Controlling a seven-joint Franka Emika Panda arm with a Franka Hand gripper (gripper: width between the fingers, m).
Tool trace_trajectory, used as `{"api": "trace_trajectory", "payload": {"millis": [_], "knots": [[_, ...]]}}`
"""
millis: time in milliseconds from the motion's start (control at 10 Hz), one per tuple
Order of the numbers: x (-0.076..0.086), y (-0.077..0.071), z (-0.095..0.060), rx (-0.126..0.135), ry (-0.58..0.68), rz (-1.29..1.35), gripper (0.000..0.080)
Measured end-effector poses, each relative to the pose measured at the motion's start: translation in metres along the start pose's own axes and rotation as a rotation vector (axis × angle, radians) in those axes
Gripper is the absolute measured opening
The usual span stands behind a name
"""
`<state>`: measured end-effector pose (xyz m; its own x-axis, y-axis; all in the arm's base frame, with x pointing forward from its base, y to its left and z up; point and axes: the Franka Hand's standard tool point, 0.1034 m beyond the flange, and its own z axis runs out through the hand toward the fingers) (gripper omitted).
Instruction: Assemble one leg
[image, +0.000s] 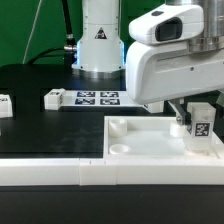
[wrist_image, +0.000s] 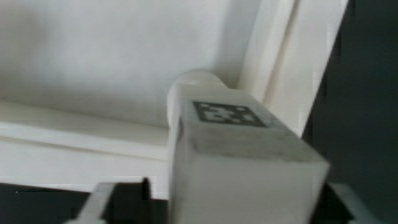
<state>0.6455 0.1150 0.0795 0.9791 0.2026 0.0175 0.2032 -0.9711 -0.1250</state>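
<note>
The leg (image: 200, 122), a small white post with a black-and-white tag, stands upright between my fingers at the near corner of the white tabletop (image: 150, 148), on the exterior view's right. My gripper (image: 194, 110) is closing on the leg. In the wrist view the leg (wrist_image: 240, 140) runs from between my fingertips toward the tabletop's raised rim (wrist_image: 267, 60), and my gripper (wrist_image: 231, 208) is closing on its near end. The leg's lower end touches or sits just above the tabletop. Whether it is in a socket is hidden.
The marker board (image: 97, 98) lies on the black table behind the tabletop. Two more small white tagged posts stand on the exterior view's left, one (image: 54, 98) beside the marker board and one (image: 4, 104) at the frame edge. The robot base (image: 100, 40) is behind.
</note>
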Motion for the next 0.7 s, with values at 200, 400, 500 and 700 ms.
{"api": "trace_trajectory", "payload": {"millis": [200,400,500,700], "knots": [[0.0,0.0,0.0,0.0,0.0,0.0,0.0288],[-0.0001,0.0,0.0001,0.001,0.0,0.029,0.0288],[-0.0001,-0.0004,0.0001,0.001,0.0,0.03,0.0288],[-0.0003,-0.0008,0.0017,-0.013,0.021,0.294,0.0288]]}}
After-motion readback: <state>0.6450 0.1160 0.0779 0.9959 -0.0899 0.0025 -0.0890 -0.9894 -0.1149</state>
